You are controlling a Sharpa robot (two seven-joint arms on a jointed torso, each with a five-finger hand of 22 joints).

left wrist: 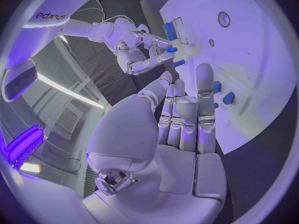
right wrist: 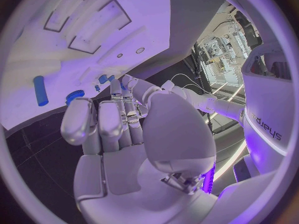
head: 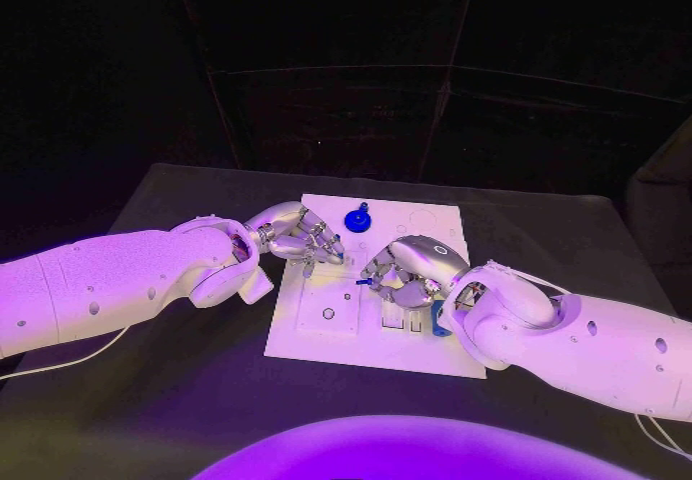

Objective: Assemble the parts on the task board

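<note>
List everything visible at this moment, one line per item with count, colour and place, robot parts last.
task board: one, white, middle of the black table, with rectangular recesses near its near edge.
round blue part: one, blue, on the board's far side, clear of both hands.
long blue part: one, blue, at the board's right edge beside the right wrist.
small blue part: one, blue, at the right hand's fingertips; whether it is gripped is unclear.
table: one, black, under the board.
left hand: one, silver, over the board's far left part, fingers extended, holding nothing.
right hand: one, silver, over the board's middle, fingers curled down.
</note>
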